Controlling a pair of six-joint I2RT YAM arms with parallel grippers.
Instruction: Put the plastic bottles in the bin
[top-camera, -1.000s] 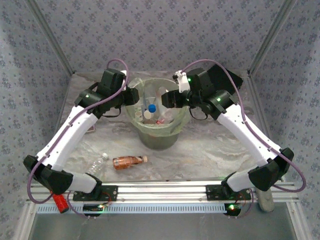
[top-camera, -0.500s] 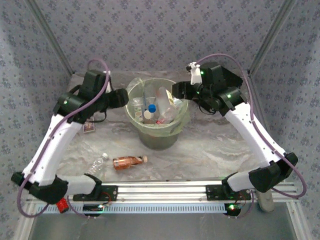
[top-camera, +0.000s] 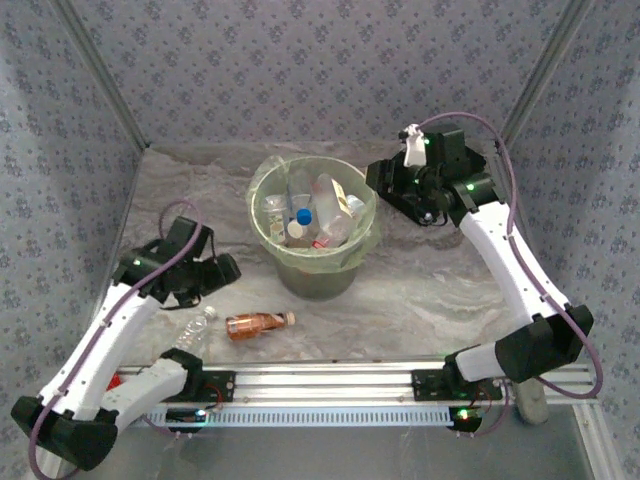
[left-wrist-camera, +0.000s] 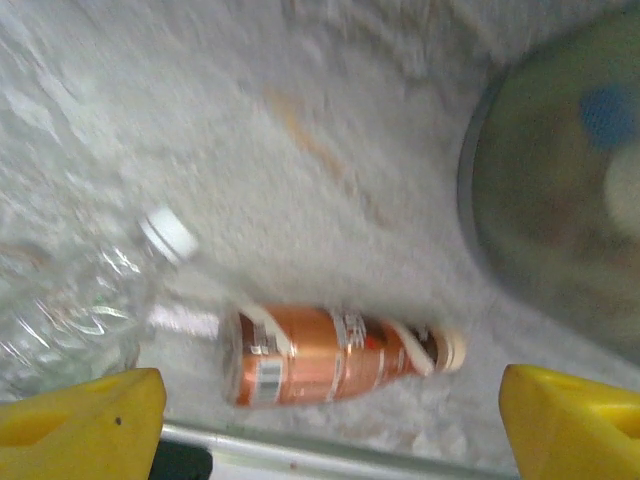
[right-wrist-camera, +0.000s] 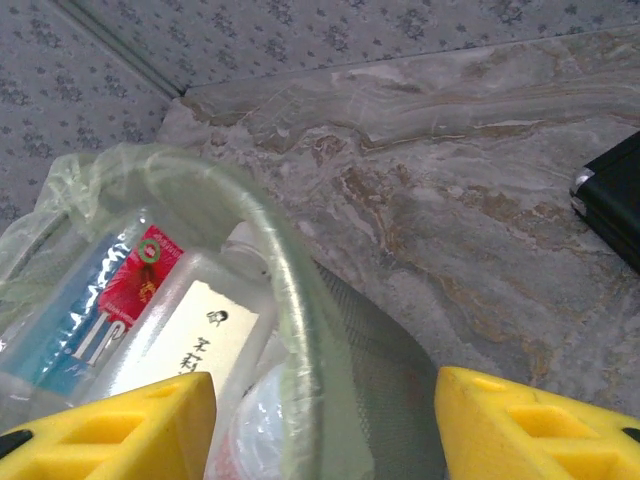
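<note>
Marbled grey desk (top-camera: 430, 290) ran between patterned walls (top-camera: 320, 70). An orange-labelled bottle (top-camera: 258, 323) lay on its side at the seven o'clock of the bin (top-camera: 322, 278), with a clear bottle (top-camera: 196, 330) just beside it at its nine o'clock. The bin stood mid-desk, heaped with more bottles (top-camera: 318, 205). The left claw (top-camera: 228, 270), jaws wide and empty, hung at the orange bottle's eleven o'clock. The right claw (top-camera: 378, 184), jaws apart and holding nothing, sat just beside the rim at the bin's two o'clock. Coming down off-centre, the left claw would likely roll the round bottle toward the rail (top-camera: 320, 380) or trap both. The right could snag the liner (right-wrist-camera: 90, 180) and tip the bin.
</note>
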